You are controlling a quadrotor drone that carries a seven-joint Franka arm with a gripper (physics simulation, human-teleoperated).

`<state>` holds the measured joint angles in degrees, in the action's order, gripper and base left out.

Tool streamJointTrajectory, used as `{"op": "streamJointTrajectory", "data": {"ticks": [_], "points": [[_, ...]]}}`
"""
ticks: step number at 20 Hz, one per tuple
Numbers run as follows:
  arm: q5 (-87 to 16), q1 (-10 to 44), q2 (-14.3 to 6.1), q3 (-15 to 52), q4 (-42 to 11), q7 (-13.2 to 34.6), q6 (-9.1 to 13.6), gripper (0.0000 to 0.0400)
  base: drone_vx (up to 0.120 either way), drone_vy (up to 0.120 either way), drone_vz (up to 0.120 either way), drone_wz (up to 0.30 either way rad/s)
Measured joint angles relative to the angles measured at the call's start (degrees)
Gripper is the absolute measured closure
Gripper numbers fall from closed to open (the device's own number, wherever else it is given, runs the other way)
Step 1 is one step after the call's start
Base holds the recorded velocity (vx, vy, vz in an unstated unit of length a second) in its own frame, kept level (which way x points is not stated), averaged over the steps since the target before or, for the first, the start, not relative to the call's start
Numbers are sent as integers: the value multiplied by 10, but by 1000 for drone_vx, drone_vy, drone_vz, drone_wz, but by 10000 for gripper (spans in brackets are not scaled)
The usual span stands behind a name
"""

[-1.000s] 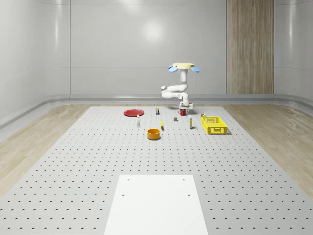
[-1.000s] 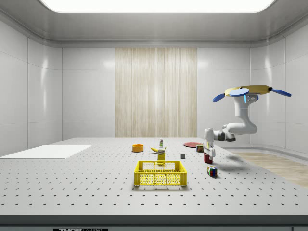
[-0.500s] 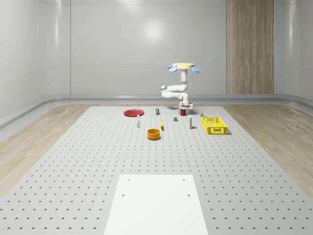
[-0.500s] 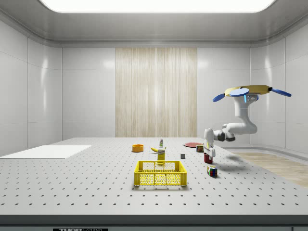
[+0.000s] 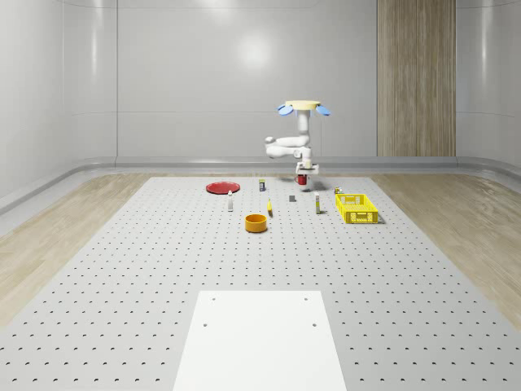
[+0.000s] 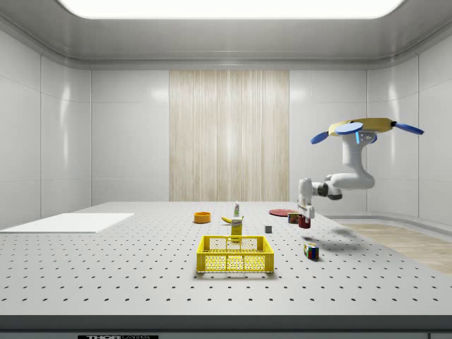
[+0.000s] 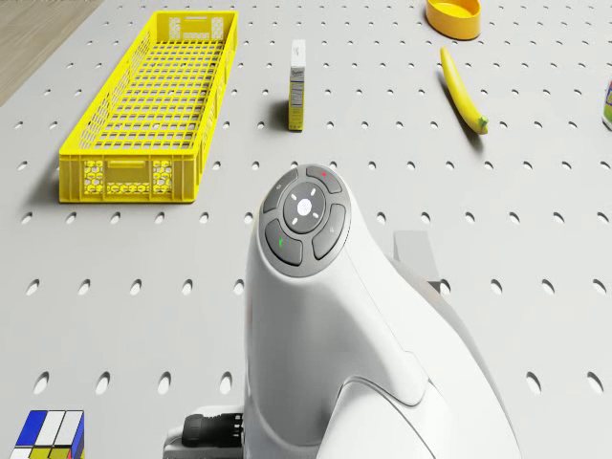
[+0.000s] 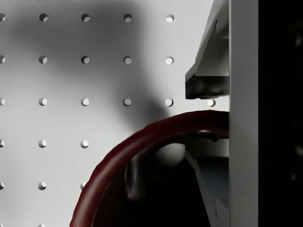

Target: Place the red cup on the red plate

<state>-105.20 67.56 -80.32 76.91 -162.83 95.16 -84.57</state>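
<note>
Hovering over the table's far end, the drone (image 6: pixel 367 128) hangs. Its gripper (image 6: pixel 304 220) pinches the red cup's (image 6: pixel 304 222) rim, cup raised off the table (image 5: pixel 163 269). Carrying to the red plate (image 5: pixel 221 187), well apart, remains.

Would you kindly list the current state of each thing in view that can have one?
Drone: hovering above the table's far side, arm reaching down.
Gripper: shut on the red cup's rim.
Red cup: upright, lifted clear of the table.
Red plate: flat on the table, bare.
Yellow crate: upright, nothing inside.
Orange bowl: upright on the table.
Banana: lying flat.
Small box: standing on edge.
</note>
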Motion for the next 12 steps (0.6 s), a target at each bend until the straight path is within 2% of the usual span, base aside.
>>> {"op": "streamJointTrajectory", "data": {"ticks": [11, 12], "points": [[13, 3, -13, 10, 0, -15, -10, 299, 0, -120, 120, 0], [14, 4, -14, 10, 0, -16, -11, 299, 0, -120, 0, 0]]}}
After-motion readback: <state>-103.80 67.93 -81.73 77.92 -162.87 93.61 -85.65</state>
